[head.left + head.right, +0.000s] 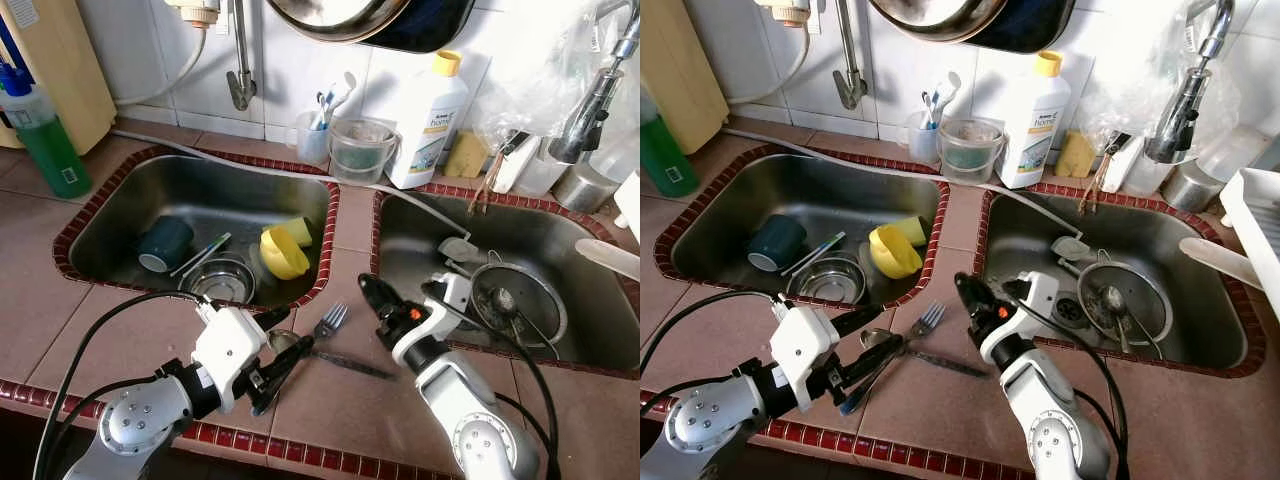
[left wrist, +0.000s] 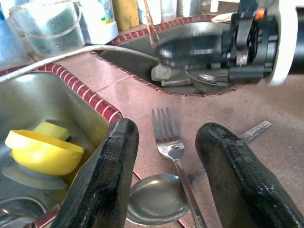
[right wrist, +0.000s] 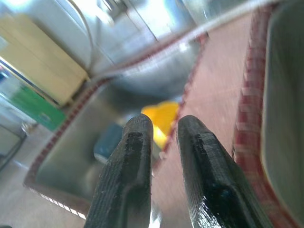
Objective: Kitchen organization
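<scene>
Left pincer: fingers apart, straddling silver metal fork and steel spoon flat on tiled surface. Right pincer: nearly together, empty, hovering beside. Risk: flat cutlery skidding from closing fingers.

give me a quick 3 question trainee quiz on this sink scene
1. True or false: the left claw is open around the fork.
2. Which sink holds the yellow cup? A) left sink B) right sink
3. Fill in: beside the fork on the counter lies a ____.

Key: 1 true. 2 A, the left sink. 3 spoon.
</scene>
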